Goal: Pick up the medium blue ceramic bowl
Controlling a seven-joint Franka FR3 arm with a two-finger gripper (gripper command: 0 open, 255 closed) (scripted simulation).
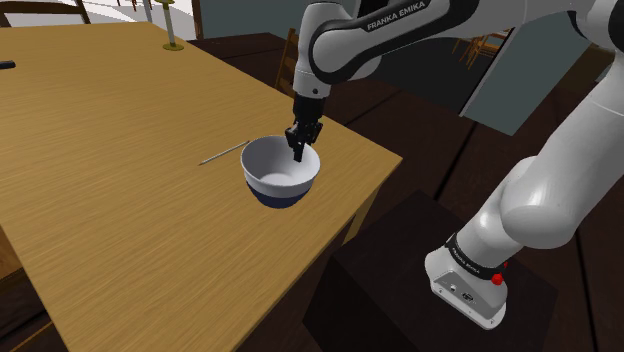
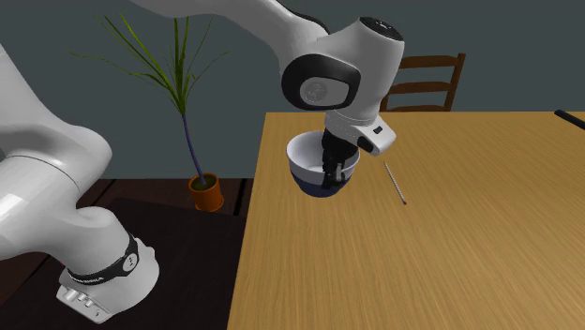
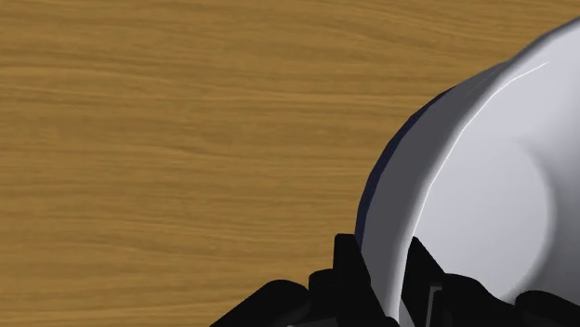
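Note:
The bowl [image 1: 279, 172] is white inside and dark blue outside, and it is near the wooden table's [image 1: 120, 180] edge closest to the stand. My black gripper [image 1: 298, 150] comes straight down on its rim and is shut on it, one finger inside and one outside. From the second exterior view the bowl [image 2: 321, 171] hangs tilted under the gripper [image 2: 330, 174], and whether it touches the table [image 2: 450, 253] I cannot tell. In the wrist view the fingers [image 3: 349, 265] clasp the bowl's wall [image 3: 474, 186] over the wood [image 3: 167, 139].
A thin grey rod [image 1: 222, 153] lies on the table just beyond the bowl, also visible as the rod [image 2: 395, 183]. A chair [image 2: 422, 84] stands behind the table, and a potted plant [image 2: 187, 103] on the floor beside it. The dark stand [image 1: 420, 280] sits below the table's corner.

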